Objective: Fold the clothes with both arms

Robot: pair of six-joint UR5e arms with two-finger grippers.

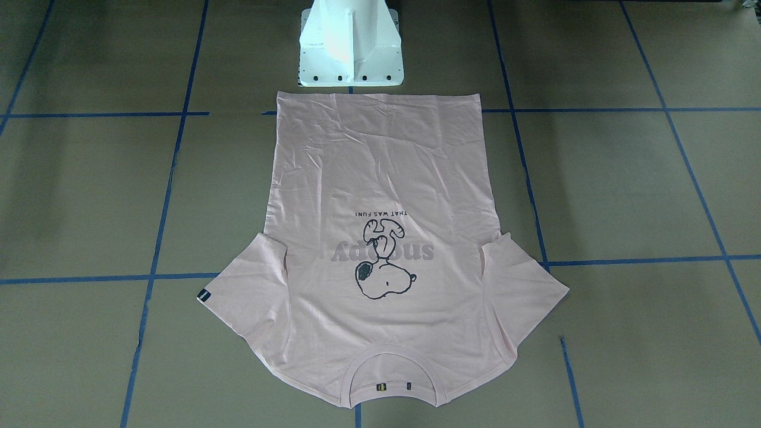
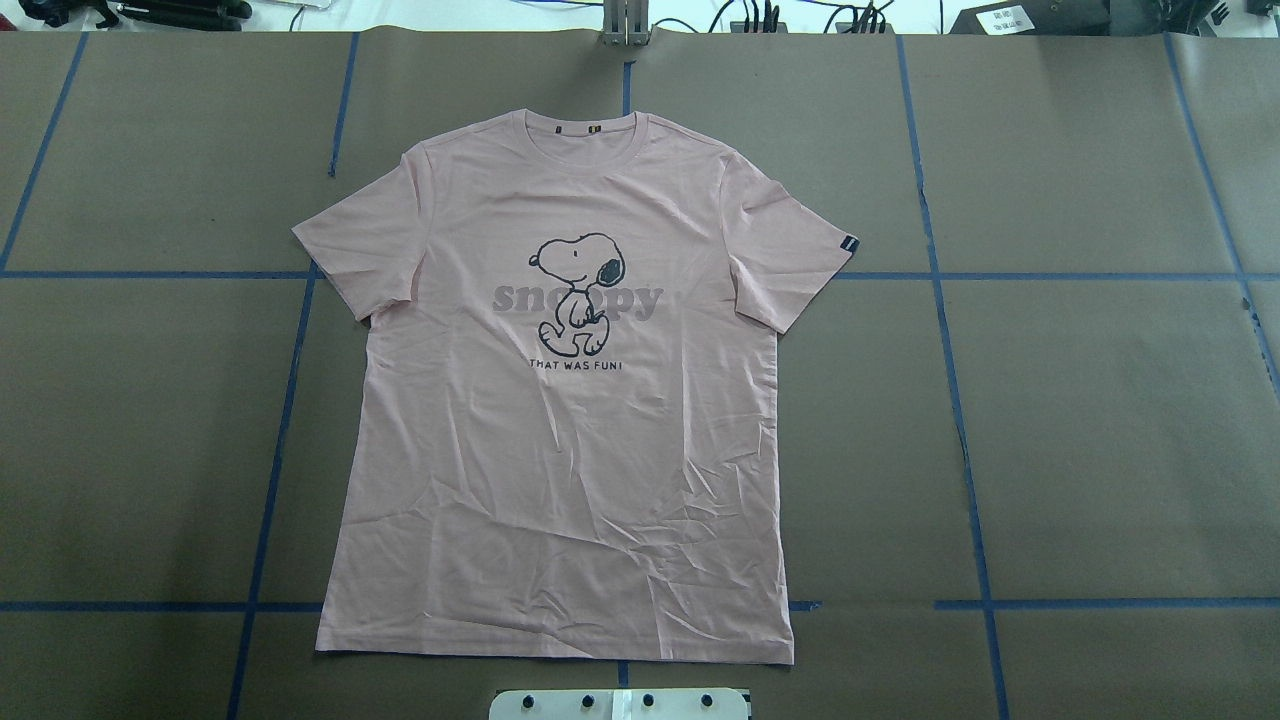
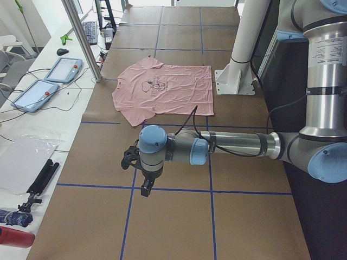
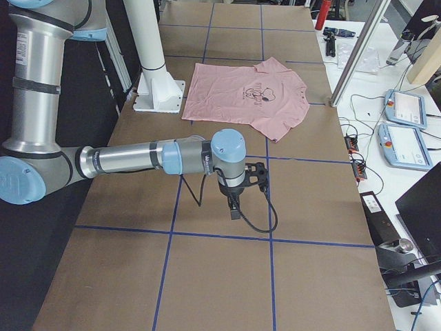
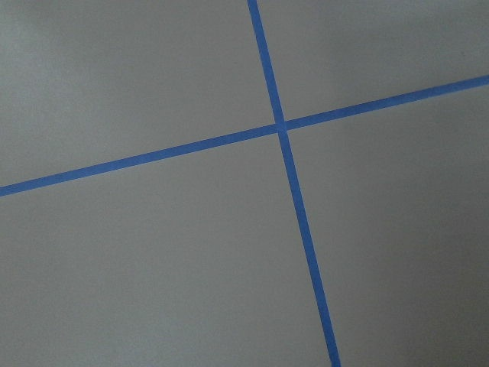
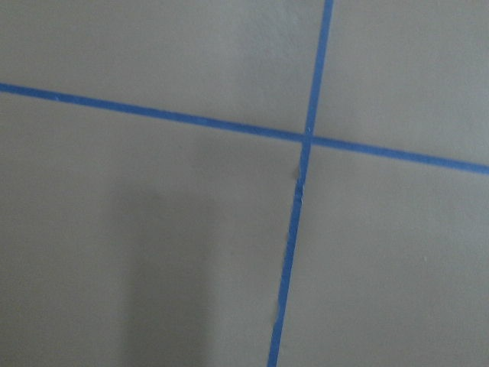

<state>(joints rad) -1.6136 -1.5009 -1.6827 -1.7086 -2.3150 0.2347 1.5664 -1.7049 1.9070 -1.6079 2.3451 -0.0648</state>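
— Right, what does the front camera give you?
— I see the T-shirt (image 1: 380, 178) flat on the table (image 1: 624, 190), print up. Its hem is just beside the white pedestal (image 1: 351, 53) and its collar lies at the far end from it.
— Overhead?
— Both sleeves are spread, with the sleeve tag (image 2: 847, 243) on the robot's right.
— Left side camera?
— My left arm (image 3: 233, 145) reaches level over the table. The left gripper (image 3: 145, 192) points down above a tape line (image 3: 244, 191), well apart from the shirt. Fingers parted or closed, I cannot tell.
— Right side?
— The right arm (image 4: 131, 158) is much the same, with the right gripper (image 4: 234, 214) pointing down, also well apart from the shirt. Again I cannot tell its grip.
— Wrists?
— Both look at brown table where blue tape lines cross.
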